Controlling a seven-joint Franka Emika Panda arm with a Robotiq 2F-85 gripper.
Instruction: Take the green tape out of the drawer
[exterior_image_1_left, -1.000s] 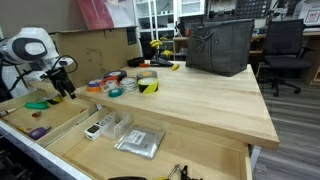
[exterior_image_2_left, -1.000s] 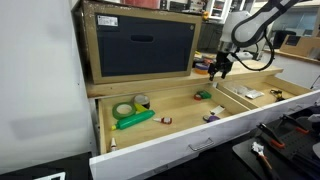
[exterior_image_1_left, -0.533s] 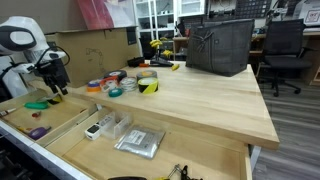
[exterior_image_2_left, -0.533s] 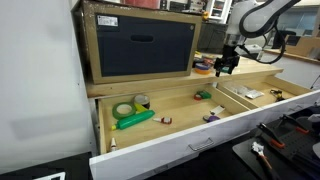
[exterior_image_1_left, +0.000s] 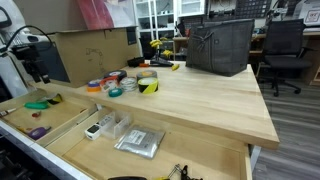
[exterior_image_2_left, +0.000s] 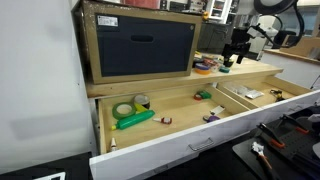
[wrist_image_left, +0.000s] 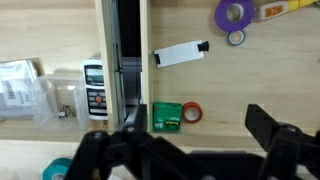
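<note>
1. Drawer (exterior_image_2_left: 182, 106): light wood, white front edge
2. Green tape (exterior_image_2_left: 117, 109): pale green
3. Flat object (exterior_image_2_left: 135, 119) beside it: brighter green
4. Striped tape roll (exterior_image_1_left: 148, 84): yellow and black
5. Tape ring (wrist_image_left: 235, 13): purple
6. Bag (exterior_image_1_left: 220, 45): dark grey

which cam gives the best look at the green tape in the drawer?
An exterior view: the green tape lies unobstructed at one end of the drawer, beside the flat green object. No other view shows it as clearly; that end falls outside the wrist view's frame.
</note>
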